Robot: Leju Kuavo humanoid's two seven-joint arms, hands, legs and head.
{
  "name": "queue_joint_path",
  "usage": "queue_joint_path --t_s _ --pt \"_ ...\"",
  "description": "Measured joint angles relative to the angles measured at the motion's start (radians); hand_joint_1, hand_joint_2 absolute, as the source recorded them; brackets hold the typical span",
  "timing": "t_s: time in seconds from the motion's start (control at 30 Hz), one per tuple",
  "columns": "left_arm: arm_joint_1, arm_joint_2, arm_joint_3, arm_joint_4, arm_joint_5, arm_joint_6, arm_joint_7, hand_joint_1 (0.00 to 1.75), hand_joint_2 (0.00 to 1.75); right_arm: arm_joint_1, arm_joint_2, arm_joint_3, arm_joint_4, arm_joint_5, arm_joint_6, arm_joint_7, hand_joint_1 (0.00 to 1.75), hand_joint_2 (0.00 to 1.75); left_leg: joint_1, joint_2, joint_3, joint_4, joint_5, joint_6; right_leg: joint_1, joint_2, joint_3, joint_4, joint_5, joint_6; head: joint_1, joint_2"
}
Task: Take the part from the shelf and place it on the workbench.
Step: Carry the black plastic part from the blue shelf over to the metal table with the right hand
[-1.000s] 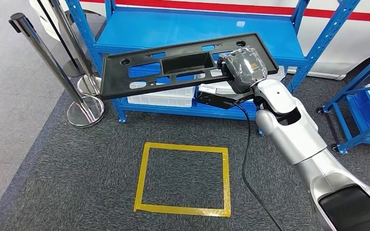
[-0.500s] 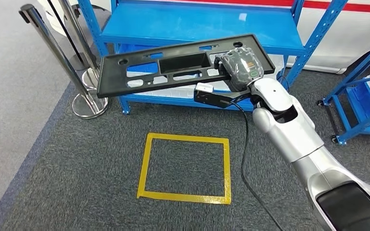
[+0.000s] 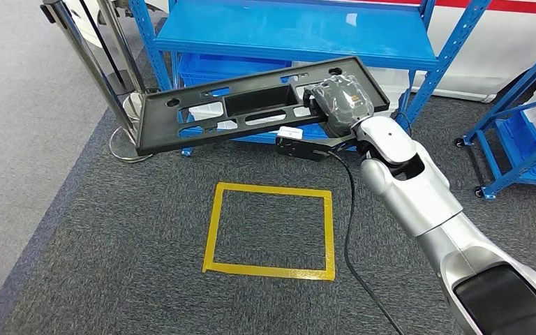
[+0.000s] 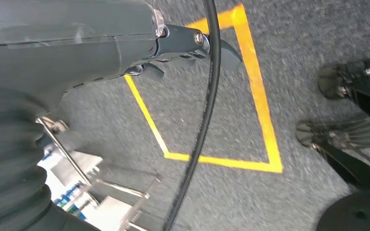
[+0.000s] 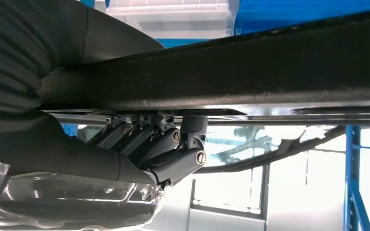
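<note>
Part [image 3: 251, 112] already off blue shelf [image 3: 293, 31], carried in air in front of it, roughly level above carpet. Right hand [image 3: 340, 103] clamped on one end, long end sticking out unsupported (could sag, I reckon). Left hand [image 4: 173, 45] hangs, fingers curled on nothing. Workbench nowhere visible, placing not done.

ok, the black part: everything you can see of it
The part is a long flat black panel, plastic by its look, matte, with a deep rectangular recess near the middle, several slots and round holes toward each end. The right hand grips it near one end, fingers curled under its edge. It hangs in the air in front of the blue shelf, roughly level, the free end slightly lower.
</note>
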Motion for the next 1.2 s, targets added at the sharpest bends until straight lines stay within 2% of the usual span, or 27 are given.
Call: queue_joint_path --t_s 0.07,0.1,0.13,0.17,0.23,0.27,0.3,0.33,0.37,0.4,0.47,0.5,0.57,0.63,0.7,0.73,0.77,0.8,0.83,0.87,0.93,0.97,1.0,1.07,1.1,1.13,1.2 --pt "0.001 -0.001 0.001 0.000 -0.002 0.000 0.001 0.00 1.75 -0.003 0.006 0.001 0.001 -0.004 0.004 -0.004 1.68 1.75 0.003 0.001 -0.002 -0.010 0.013 -0.013 0.000 -0.003 -0.003 -0.018 0.016 -0.006 0.000 0.000" --pt "0.001 -0.002 0.002 0.000 -0.003 0.000 0.001 0.00 1.75 -0.004 0.009 0.001 0.002 -0.007 0.008 -0.006 1.68 1.75 0.003 0.000 -0.006 -0.004 0.002 -0.018 -0.002 -0.006 -0.005 -0.027 0.026 -0.012 0.000 0.000" --pt "0.003 -0.002 0.003 0.000 -0.005 0.000 0.001 0.00 1.75 -0.005 0.013 0.002 0.003 -0.010 0.012 -0.008 1.68 1.75 0.003 0.000 -0.014 0.018 -0.026 -0.024 -0.006 -0.010 -0.009 -0.035 0.038 -0.018 0.000 0.000" --pt "0.004 -0.001 0.005 0.000 -0.007 0.000 0.002 0.00 1.75 -0.005 0.018 0.003 0.005 -0.012 0.016 -0.010 1.68 1.75 0.004 0.000 -0.027 0.062 -0.068 -0.029 -0.010 -0.014 -0.014 -0.040 0.048 -0.022 0.000 0.000" --pt "0.005 -0.001 0.007 0.000 -0.011 0.001 0.002 0.00 1.75 -0.006 0.026 0.005 0.009 -0.016 0.018 -0.011 1.68 1.75 0.007 0.000 -0.060 0.187 -0.147 -0.040 -0.010 -0.020 -0.030 -0.037 0.060 -0.025 0.000 0.000" --pt "0.005 -0.001 0.007 0.000 -0.012 0.000 0.002 0.00 1.75 -0.005 0.030 0.006 0.010 -0.017 0.019 -0.011 1.68 1.75 0.009 0.000 -0.070 0.239 -0.159 -0.045 -0.010 -0.024 -0.039 -0.033 0.064 -0.023 0.000 0.000" --pt "0.005 -0.001 0.007 0.000 -0.012 0.000 0.002 0.00 1.75 -0.005 0.033 0.008 0.012 -0.018 0.020 -0.012 1.68 1.75 0.012 0.001 -0.066 0.261 -0.149 -0.051 -0.012 -0.029 -0.048 -0.028 0.067 -0.022 0.000 0.000" --pt "0.005 -0.001 0.007 0.000 -0.013 0.001 0.002 0.00 1.75 -0.005 0.035 0.010 0.013 -0.018 0.020 -0.012 1.68 1.75 0.014 0.003 -0.044 0.245 -0.125 -0.055 -0.013 -0.035 -0.058 -0.020 0.068 -0.020 0.000 0.000" --pt "0.004 0.000 0.008 0.000 -0.014 0.001 0.002 0.00 1.75 -0.005 0.036 0.013 0.014 -0.018 0.021 -0.012 1.68 1.75 0.017 0.010 -0.007 0.197 -0.098 -0.060 -0.016 -0.042 -0.067 -0.010 0.068 -0.017 0.000 0.000" --pt "0.003 0.000 0.008 0.000 -0.016 0.001 0.002 0.00 1.75 -0.005 0.037 0.015 0.015 -0.018 0.022 -0.012 1.68 1.75 0.016 0.025 0.037 0.133 -0.086 -0.063 -0.016 -0.049 -0.075 0.001 0.066 -0.013 0.000 0.000" --pt "0.000 0.002 0.008 0.000 -0.020 0.001 0.002 0.00 1.75 -0.006 0.041 0.017 0.015 -0.018 0.023 -0.011 1.68 1.75 0.008 0.050 0.094 0.038 -0.091 -0.056 -0.012 -0.062 -0.087 0.019 0.062 -0.002 0.000 0.000" --pt "-0.002 0.003 0.008 0.000 -0.023 0.000 0.002 0.00 1.75 -0.006 0.043 0.018 0.015 -0.018 0.023 -0.011 1.68 1.75 0.003 0.054 0.100 0.020 -0.100 -0.047 -0.010 -0.070 -0.090 0.025 0.062 0.003 0.000 0.000" --pt "-0.002 0.003 0.008 0.000 -0.027 0.000 0.002 0.00 1.75 -0.007 0.049 0.022 0.015 -0.018 0.023 -0.011 1.68 1.75 0.005 0.039 0.092 0.013 -0.097 -0.025 -0.009 -0.081 -0.093 0.030 0.061 0.012 0.000 0.000" --pt "-0.001 0.003 0.008 0.000 -0.029 0.000 0.002 0.00 1.75 -0.007 0.052 0.025 0.016 -0.018 0.023 -0.011 1.68 1.75 0.008 0.022 0.085 0.008 -0.087 -0.004 -0.013 -0.053 -0.108 0.063 0.029 0.021 0.000 0.000" --pt "-0.004 0.003 0.008 0.000 -0.029 0.000 0.002 0.00 1.75 -0.007 0.053 0.028 0.016 -0.018 0.023 -0.012 1.68 1.75 0.007 0.005 0.073 0.006 -0.076 0.010 -0.016 -0.011 -0.152 0.168 -0.040 0.026 0.000 0.000" --pt "-0.006 0.003 0.008 0.000 -0.029 0.000 0.002 0.00 1.75 -0.007 0.053 0.030 0.017 -0.018 0.024 -0.012 1.68 1.75 0.006 -0.005 0.067 0.007 -0.071 0.014 -0.016 -0.003 -0.179 0.233 -0.072 0.026 0.000 0.000" --pt "-0.006 0.002 0.008 0.000 -0.030 0.000 0.002 0.00 1.75 -0.006 0.053 0.032 0.018 -0.018 0.024 -0.012 1.68 1.75 0.005 -0.016 0.062 0.007 -0.067 0.016 -0.016 0.000 -0.197 0.280 -0.088 0.025 0.000 0.000" --pt "-0.006 0.002 0.008 0.000 -0.031 0.000 0.002 0.00 1.75 -0.005 0.054 0.034 0.019 -0.018 0.025 -0.012 1.68 1.75 0.004 -0.028 0.058 0.007 -0.063 0.016 -0.016 0.001 -0.202 0.298 -0.087 0.023 0.000 0.000" --pt "-0.005 0.002 0.009 0.000 -0.032 0.000 0.002 0.00 1.75 -0.004 0.054 0.036 0.021 -0.019 0.026 -0.013 1.68 1.75 0.003 -0.040 0.055 0.007 -0.060 0.016 -0.015 0.002 -0.189 0.281 -0.068 0.019 0.000 0.000" --pt "-0.005 0.002 0.009 0.000 -0.034 0.000 0.002 0.00 1.75 -0.005 0.055 0.038 0.021 -0.019 0.027 -0.013 1.68 1.75 0.002 -0.052 0.053 0.007 -0.056 0.014 -0.014 0.010 -0.158 0.226 -0.034 0.012 0.000 0.000" --pt "-0.006 0.000 0.009 0.000 -0.039 0.000 0.002 0.00 1.75 -0.009 0.058 0.040 0.022 -0.019 0.028 -0.013 1.68 1.75 0.001 -0.074 0.047 0.007 -0.049 0.008 -0.012 0.054 -0.091 0.097 0.023 -0.006 0.000 0.000" --pt "-0.007 0.000 0.009 0.000 -0.045 -0.001 0.002 0.00 1.75 -0.011 0.060 0.041 0.022 -0.019 0.029 -0.013 1.68 1.75 0.004 -0.085 0.042 0.007 -0.044 0.002 -0.011 0.074 -0.071 0.052 0.039 -0.013 0.000 0.000" --pt "-0.008 0.000 0.009 0.000 -0.051 -0.001 0.001 0.00 1.75 -0.013 0.063 0.042 0.022 -0.020 0.029 -0.013 1.68 1.75 0.008 -0.094 0.036 0.006 -0.038 -0.005 -0.009 0.085 -0.066 0.035 0.042 -0.016 0.000 0.000" --pt "-0.009 0.001 0.009 0.000 -0.072 -0.003 -0.002 0.00 1.75 -0.016 0.076 0.047 0.022 -0.020 0.031 -0.012 1.68 1.75 0.013 -0.111 0.027 0.002 -0.028 -0.020 -0.008 0.069 -0.064 0.019 0.048 -0.015 0.000 0.000" --pt "-0.009 0.003 0.009 0.000 -0.087 -0.004 -0.006 0.00 1.75 -0.016 0.086 0.050 0.022 -0.020 0.034 -0.012 1.68 1.75 0.011 -0.105 0.022 0.004 -0.030 -0.026 -0.011 0.057 -0.062 0.009 0.053 -0.015 0.000 0.000" --pt "-0.010 0.008 0.008 0.000 -0.107 -0.007 -0.011 0.00 1.75 -0.016 0.100 0.055 0.022 -0.019 0.037 -0.012 1.68 1.75 0.010 -0.088 0.013 0.020 -0.043 -0.031 -0.014 0.044 -0.060 -0.001 0.058 -0.017 0.000 0.000" --pt "-0.020 0.024 0.002 0.000 -0.157 -0.013 -0.026 0.00 1.75 -0.015 0.135 0.068 0.024 -0.017 0.042 -0.012 1.68 1.75 0.009 -0.038 -0.023 0.104 -0.098 -0.039 -0.016 0.019 -0.061 -0.010 0.066 -0.020 0.000 0.000"
